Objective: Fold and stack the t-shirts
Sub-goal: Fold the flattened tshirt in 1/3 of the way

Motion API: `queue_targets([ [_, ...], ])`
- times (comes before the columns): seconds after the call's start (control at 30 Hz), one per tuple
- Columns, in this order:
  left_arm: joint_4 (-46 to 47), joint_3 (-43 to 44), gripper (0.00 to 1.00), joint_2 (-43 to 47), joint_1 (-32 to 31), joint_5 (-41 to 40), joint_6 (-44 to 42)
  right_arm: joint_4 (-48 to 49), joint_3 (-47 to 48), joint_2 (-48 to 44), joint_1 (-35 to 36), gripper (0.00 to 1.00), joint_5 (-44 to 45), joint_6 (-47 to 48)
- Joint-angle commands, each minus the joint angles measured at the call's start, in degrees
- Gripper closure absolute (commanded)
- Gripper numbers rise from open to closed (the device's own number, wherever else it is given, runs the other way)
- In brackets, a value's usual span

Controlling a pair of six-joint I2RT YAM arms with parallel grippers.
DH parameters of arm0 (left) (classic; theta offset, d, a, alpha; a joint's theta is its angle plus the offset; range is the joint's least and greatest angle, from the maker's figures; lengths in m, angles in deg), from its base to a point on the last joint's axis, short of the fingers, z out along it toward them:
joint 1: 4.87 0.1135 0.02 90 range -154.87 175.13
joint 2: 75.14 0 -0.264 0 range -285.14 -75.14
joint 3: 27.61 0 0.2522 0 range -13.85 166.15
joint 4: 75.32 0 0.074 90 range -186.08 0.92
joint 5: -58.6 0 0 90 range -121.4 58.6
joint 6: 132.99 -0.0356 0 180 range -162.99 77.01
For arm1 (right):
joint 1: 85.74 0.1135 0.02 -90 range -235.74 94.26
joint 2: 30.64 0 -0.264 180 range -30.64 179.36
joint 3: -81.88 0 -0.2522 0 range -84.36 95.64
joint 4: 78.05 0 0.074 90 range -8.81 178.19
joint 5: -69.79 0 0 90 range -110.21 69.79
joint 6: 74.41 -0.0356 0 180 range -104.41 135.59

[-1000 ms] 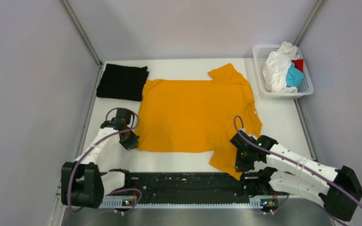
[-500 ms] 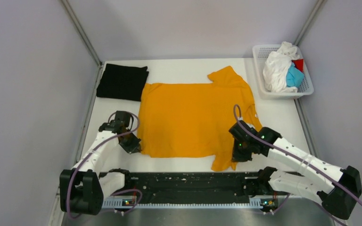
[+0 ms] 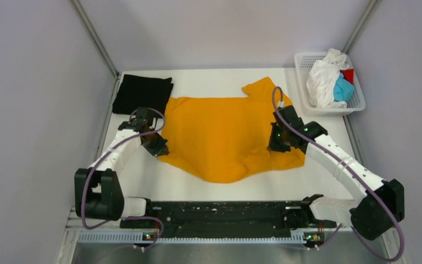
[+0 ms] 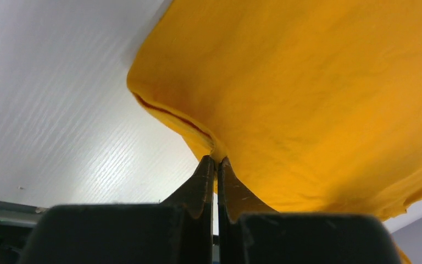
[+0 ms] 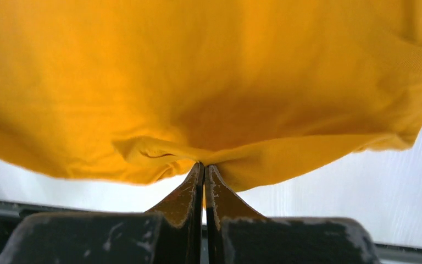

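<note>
The orange-yellow t-shirt (image 3: 225,132) lies across the middle of the table, its near edge lifted and folded toward the far side. My left gripper (image 3: 161,149) is shut on its near left corner (image 4: 209,144), and my right gripper (image 3: 275,144) is shut on its near right part (image 5: 198,157). A folded black t-shirt (image 3: 142,95) lies at the far left. The white t-shirt (image 3: 321,82), light blue t-shirt (image 3: 340,89) and red t-shirt (image 3: 348,75) are bunched in the basket.
The white mesh basket (image 3: 359,104) stands at the far right corner of the table. Grey walls close in the left, right and far sides. A black rail (image 3: 220,212) runs along the near edge between the arm bases.
Both grippers have moved away from the near edge toward the far side, carrying the shirt's near edge with them. The near right sleeve has been pulled up off the table.
</note>
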Motion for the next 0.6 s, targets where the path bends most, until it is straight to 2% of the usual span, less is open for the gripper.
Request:
queue_targets([
  [0.0, 2.6, 5.9, 1.00, -3.7, 0.1, -2.1, 0.6, 7.7, 3.5, 2.3, -6.0, 1.00, -2.1, 6.3],
  [0.23, 4.4, 10.0, 1.00, -7.9, 0.7, -6.4, -0.3, 15.6, 4.6, 5.1, -12.5, 1.00, -2.4, 10.5],
  [0.57, 6.4, 14.7, 1.00, -11.8, 1.0, -6.8, -1.1, 18.2, 9.4, 9.0, -14.8, 1.00, -1.1, 14.6],
])
